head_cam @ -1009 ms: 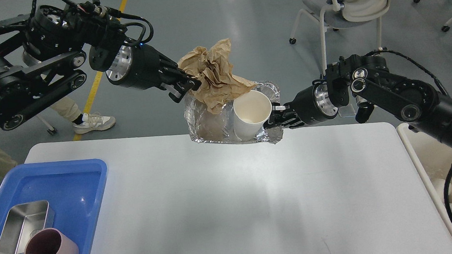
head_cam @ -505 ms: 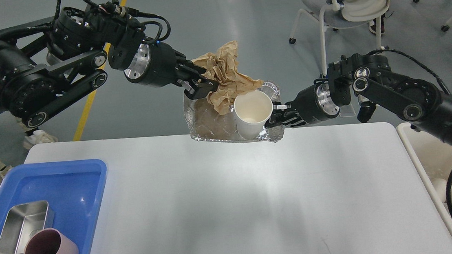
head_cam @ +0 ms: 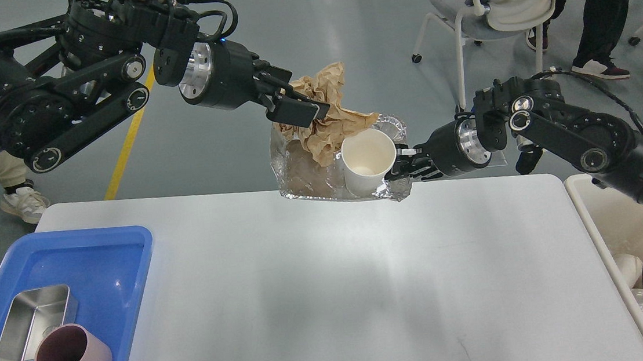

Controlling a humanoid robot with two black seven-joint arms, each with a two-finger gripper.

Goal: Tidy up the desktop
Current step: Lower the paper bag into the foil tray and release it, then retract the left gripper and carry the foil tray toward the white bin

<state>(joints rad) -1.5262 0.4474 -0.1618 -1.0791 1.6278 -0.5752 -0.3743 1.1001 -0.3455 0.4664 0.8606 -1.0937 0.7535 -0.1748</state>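
The white desktop (head_cam: 331, 296) fills the lower view. A crinkled foil tray (head_cam: 302, 173) is held in the air above the desktop's far edge, with a white paper cup (head_cam: 367, 162) standing in it. My right gripper (head_cam: 403, 167) is shut on the foil tray's right rim. Crumpled brown paper (head_cam: 330, 122) sits over the tray's far left part, partly resting in it. My left gripper (head_cam: 298, 110) comes in from the upper left and is wide open by that brown paper.
A blue tray (head_cam: 114, 268) at the desktop's left holds a steel box (head_cam: 32, 323) and a pink mug (head_cam: 69, 359). A beige bin (head_cam: 610, 225) stands off the right edge. Chairs (head_cam: 493, 8) and people's legs are on the floor behind.
My left gripper has moved right and slightly up and opened, letting go of the brown paper. The right gripper with tray and cup has shifted slightly right.
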